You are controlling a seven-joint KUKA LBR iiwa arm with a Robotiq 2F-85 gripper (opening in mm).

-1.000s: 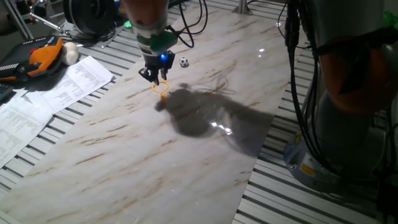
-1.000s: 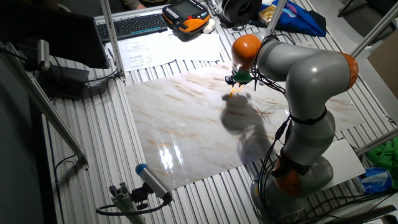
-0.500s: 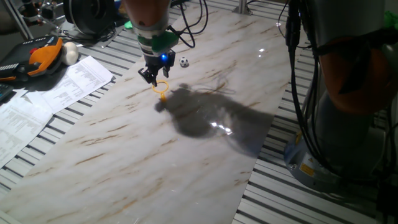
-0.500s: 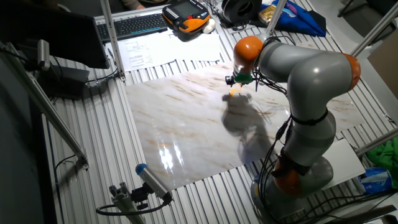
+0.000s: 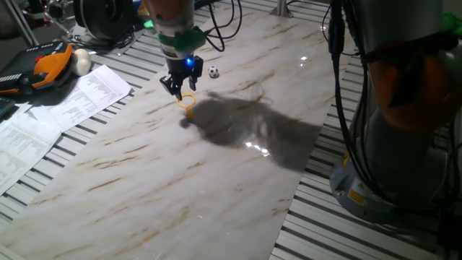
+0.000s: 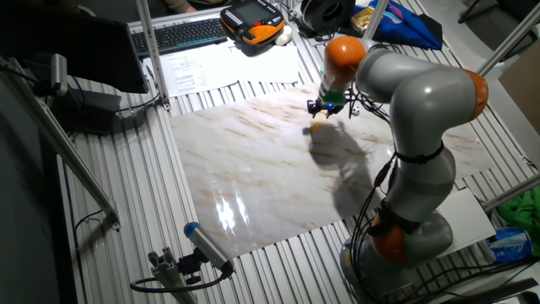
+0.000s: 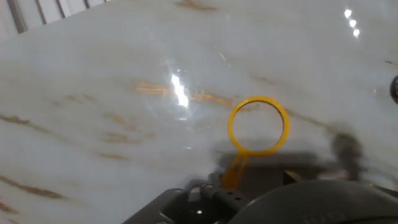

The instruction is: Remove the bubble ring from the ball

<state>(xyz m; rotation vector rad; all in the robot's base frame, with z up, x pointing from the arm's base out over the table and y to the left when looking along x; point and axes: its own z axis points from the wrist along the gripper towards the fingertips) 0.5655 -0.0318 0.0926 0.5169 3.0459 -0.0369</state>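
The bubble ring [image 5: 187,102] is a thin orange-yellow hoop with a short handle. It lies flat on the marble slab [image 5: 144,166], apart from the ball. In the hand view the bubble ring [image 7: 258,125] fills the centre, its handle pointing back under the hand. The small white spotted ball [image 5: 214,71] rests on the slab a short way behind and to the right of the ring. My gripper [image 5: 180,88] hovers just above the ring with its fingers spread and empty. It also shows in the other fixed view [image 6: 325,110].
Printed papers [image 5: 72,101] lie off the slab at the left, beside an orange-and-black handset [image 5: 40,68] and a plain cream ball [image 5: 81,63]. Cables and dark gear sit at the back. The arm's base [image 5: 404,144] and its cables stand at the right.
The gripper has opened wider. The ring and ball have stayed where they were.
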